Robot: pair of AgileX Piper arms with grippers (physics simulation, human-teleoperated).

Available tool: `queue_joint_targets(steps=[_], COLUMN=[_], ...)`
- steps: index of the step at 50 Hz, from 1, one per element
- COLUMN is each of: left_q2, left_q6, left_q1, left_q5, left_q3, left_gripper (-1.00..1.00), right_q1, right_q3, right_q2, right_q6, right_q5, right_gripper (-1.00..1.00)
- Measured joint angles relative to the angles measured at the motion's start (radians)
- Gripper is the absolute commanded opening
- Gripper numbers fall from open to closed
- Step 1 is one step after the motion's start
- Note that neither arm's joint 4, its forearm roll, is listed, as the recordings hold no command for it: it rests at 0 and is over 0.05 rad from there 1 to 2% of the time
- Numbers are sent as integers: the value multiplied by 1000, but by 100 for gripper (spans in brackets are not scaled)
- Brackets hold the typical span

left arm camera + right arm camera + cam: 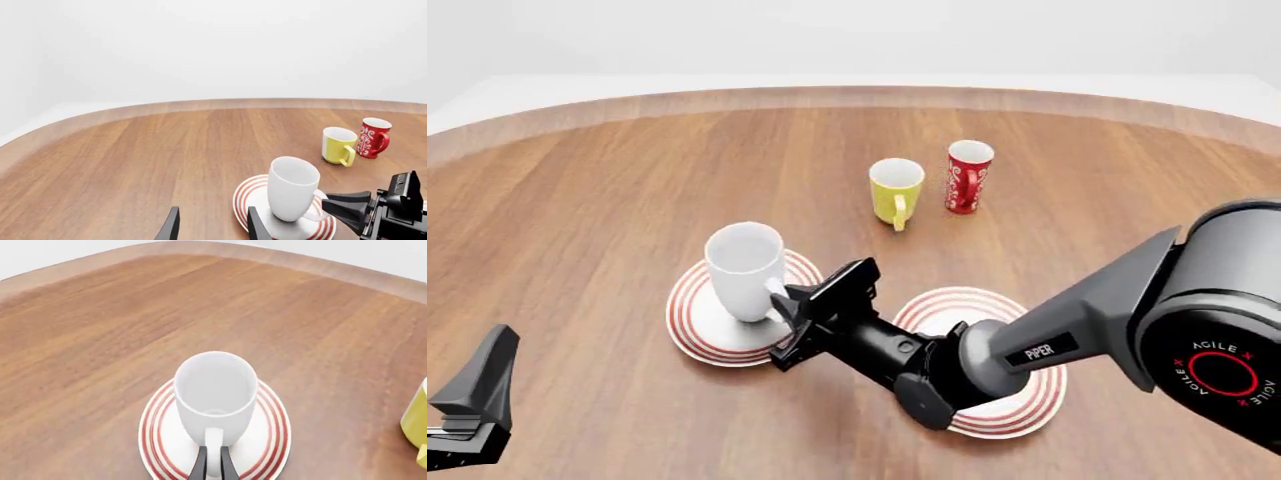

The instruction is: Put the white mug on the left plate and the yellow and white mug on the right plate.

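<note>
The white mug (745, 268) stands upright on the left plate (694, 322), its handle toward my right arm. My right gripper (785, 318) is shut on that handle; in the right wrist view its two dark fingers (200, 463) flank the handle of the white mug (215, 390) over the left plate (155, 440). The yellow and white mug (896, 190) stands on the table farther back. Part of the right plate (968, 298) lies under my right arm. My left gripper (211, 227) is open and holds nothing, well away from the white mug (292, 187).
A red cup with white markings (968, 177) stands just right of the yellow mug. My left gripper (483, 388) sits low at the front left corner of the front view. The table's curved far edge (854, 95) runs across the back.
</note>
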Motion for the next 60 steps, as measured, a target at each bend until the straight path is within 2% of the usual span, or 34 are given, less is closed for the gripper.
queue_joint_targets(steps=[24,60], left_q2=[0,0], left_q6=[0,0], left_q1=[0,0], left_q5=[0,0], left_q3=[0,0], left_gripper=[100,100], right_q1=[-6,-38], right_q3=[-3,113], right_q2=[-4,-146], right_q6=[15,-2], right_q5=[17,-8], right_gripper=[100,100])
